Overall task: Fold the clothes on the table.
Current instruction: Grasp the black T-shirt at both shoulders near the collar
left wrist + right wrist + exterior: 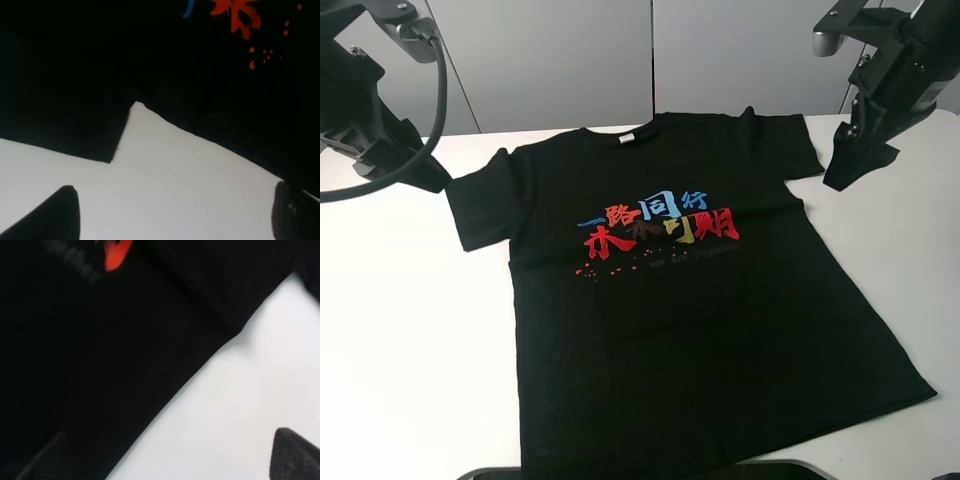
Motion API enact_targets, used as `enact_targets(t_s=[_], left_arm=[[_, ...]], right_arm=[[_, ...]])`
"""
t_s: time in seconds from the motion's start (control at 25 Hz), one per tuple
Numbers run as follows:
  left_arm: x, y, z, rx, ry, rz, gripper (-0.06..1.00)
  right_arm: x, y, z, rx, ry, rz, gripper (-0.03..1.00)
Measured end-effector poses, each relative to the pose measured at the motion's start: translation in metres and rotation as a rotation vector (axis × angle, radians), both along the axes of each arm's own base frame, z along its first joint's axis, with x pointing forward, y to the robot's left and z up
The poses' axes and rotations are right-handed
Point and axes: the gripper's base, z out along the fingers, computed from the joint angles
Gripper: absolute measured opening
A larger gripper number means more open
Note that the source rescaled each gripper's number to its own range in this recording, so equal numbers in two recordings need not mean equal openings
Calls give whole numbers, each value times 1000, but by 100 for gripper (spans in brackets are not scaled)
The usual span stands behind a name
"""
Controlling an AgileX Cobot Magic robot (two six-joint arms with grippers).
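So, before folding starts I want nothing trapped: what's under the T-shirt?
Only the white table shows around the T-shirt, which lies flat on it. Whatever the fabric covers cannot be seen.

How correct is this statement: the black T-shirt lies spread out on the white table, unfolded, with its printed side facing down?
Not quite: the T-shirt has its printed side facing up; the exterior high view shows the coloured characters. It does lie spread out, unfolded, on the white table.

T-shirt [690,330] spread on table [410,350], centred
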Motion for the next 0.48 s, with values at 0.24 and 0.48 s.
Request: enact_targets(t_s=[0.24,0.48], left_arm=[[2,-29,-27,49,46,-107,100],[-1,-52,-47,152,42,-224,100]], right_arm=[[32,14,10,113,-67,26,83],[38,22,-7,166,-30,151,83]])
